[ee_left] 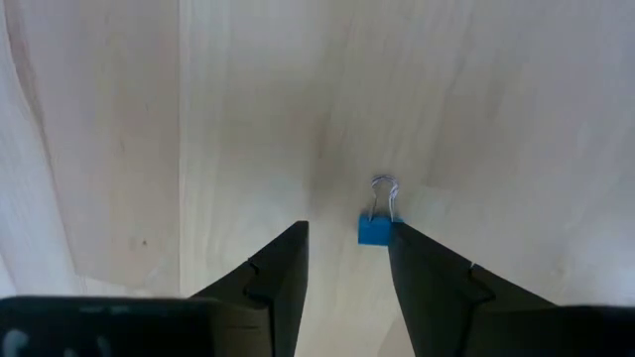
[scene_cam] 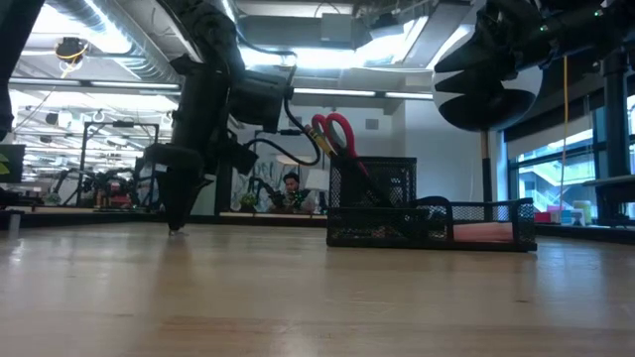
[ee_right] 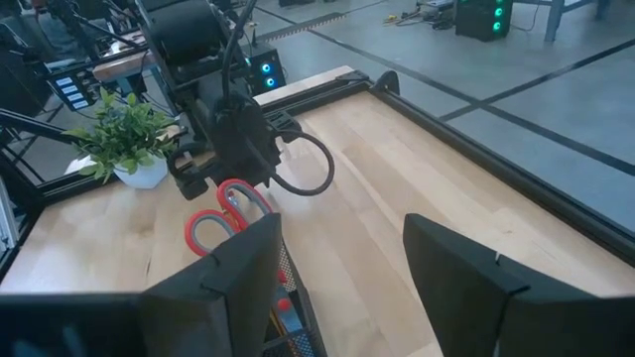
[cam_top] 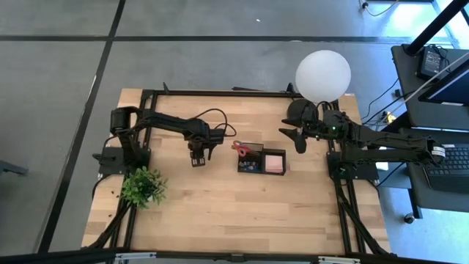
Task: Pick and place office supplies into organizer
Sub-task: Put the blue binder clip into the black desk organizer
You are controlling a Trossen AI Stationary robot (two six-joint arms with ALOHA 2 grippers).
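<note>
A small blue binder clip (ee_left: pixel 374 230) lies on the bare wood, its wire handles (ee_left: pixel 384 193) pointing away from the fingers. My left gripper (ee_left: pixel 347 230) (cam_top: pixel 198 160) points straight down over it, open, its tips at the table (scene_cam: pixel 177 223). The clip sits between the fingers, close to one of them. The black mesh organizer (cam_top: pixel 261 160) (scene_cam: pixel 432 223) stands to the right of that gripper. Red-handled scissors (cam_top: pixel 242 149) (ee_right: pixel 223 213) stand upright in its left compartment, and a pink pad (cam_top: pixel 275 161) lies in its right one. My right gripper (cam_top: pixel 299 139) (ee_right: pixel 342 258) waits open, raised at the organizer's far right. My left gripper comes from above, pointing down. The clip's blue body (ee_left: pixel 377 232) lies flat on the table right at the inner side of one fingertip (ee_left: pixel 407 243). Whether that finger touches it, I cannot tell; the other finger stands clear of it.
A small green potted plant (cam_top: pixel 143 187) stands near the table's left edge. A lamp with a white globe (cam_top: pixel 323 75) stands at the far right corner. Bare wood (cam_top: pixel 234 213) stretches along the near half. A person (scene_cam: pixel 291 188) sits in the room beyond.
</note>
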